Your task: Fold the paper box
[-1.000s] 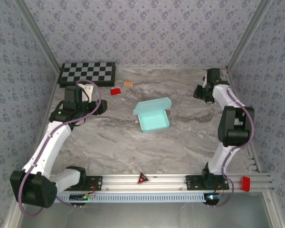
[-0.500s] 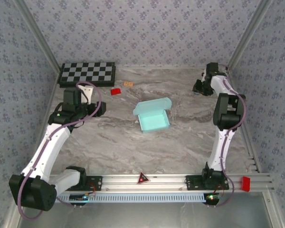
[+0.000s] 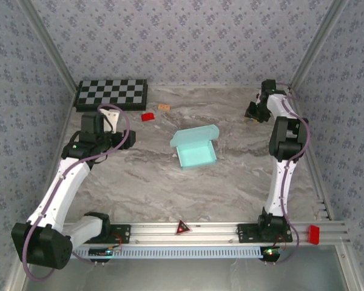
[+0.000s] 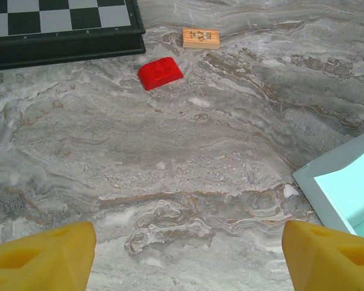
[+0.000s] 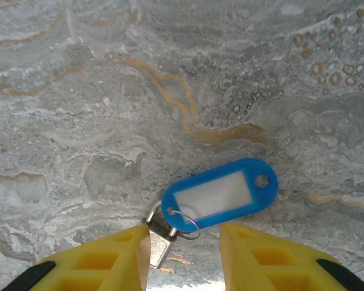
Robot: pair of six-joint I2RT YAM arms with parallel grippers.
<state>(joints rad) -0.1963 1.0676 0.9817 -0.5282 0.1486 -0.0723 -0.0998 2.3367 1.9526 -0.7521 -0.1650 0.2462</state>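
Note:
The pale aqua paper box [image 3: 195, 147] lies mid-table as a shallow open tray with its lid flap raised at the back. Its corner shows at the right edge of the left wrist view [image 4: 346, 182]. My left gripper [image 3: 126, 139] hovers to the left of the box, apart from it. Its yellow fingers [image 4: 45, 257] are spread wide over bare marble, so the gripper [image 4: 188, 257] is open. My right gripper [image 3: 253, 113] is at the far right back corner, far from the box. It [image 5: 185, 257] is open, with nothing clamped.
A blue key tag [image 5: 221, 193] with a small metal padlock [image 5: 161, 239] lies on the table between the right fingers, the padlock beside the left one. A checkerboard [image 3: 111, 94] sits back left, with a red brick [image 3: 147, 116] and a small wooden tile [image 3: 164, 107] near it.
The right arm has reached down toward the table in the back right corner, its gripper ending near the wall. The left arm has barely shifted. The box has not moved.

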